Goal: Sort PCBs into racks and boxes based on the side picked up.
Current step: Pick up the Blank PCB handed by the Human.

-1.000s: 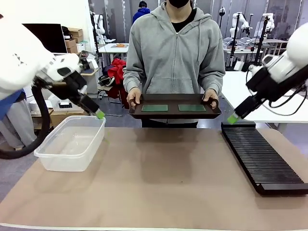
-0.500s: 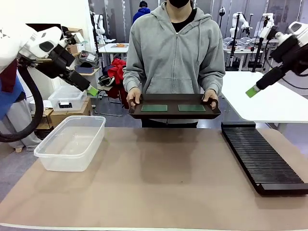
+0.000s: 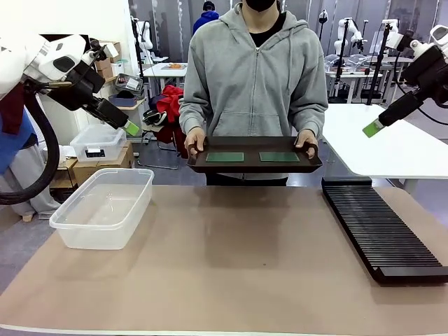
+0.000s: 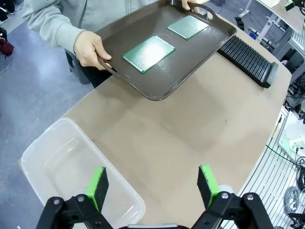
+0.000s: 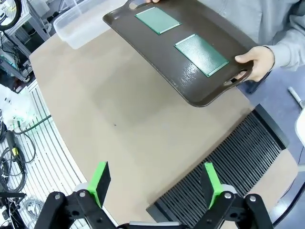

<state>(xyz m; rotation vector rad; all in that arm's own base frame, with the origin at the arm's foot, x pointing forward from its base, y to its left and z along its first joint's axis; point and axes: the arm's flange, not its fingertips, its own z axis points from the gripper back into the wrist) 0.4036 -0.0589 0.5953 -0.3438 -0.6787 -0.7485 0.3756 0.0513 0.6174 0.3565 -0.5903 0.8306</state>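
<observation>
My left gripper (image 4: 152,183) and right gripper (image 5: 156,180) hang high, fingers wide apart, empty. One green PCB (image 3: 225,157) and a second PCB (image 3: 278,157) lie side by side on the brown tray (image 3: 252,167) the person (image 3: 253,70) holds, between clear tub (image 3: 89,239) and black slotted rack (image 3: 381,231).

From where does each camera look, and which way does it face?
Front view: between the arms, facing the person across the table; left hand, right hand raised.
Left wrist view: high by the tub, looking down; open hand below.
Right wrist view: high by the rack, looking down; open hand below.
Shared: tray with both PCBs.
</observation>
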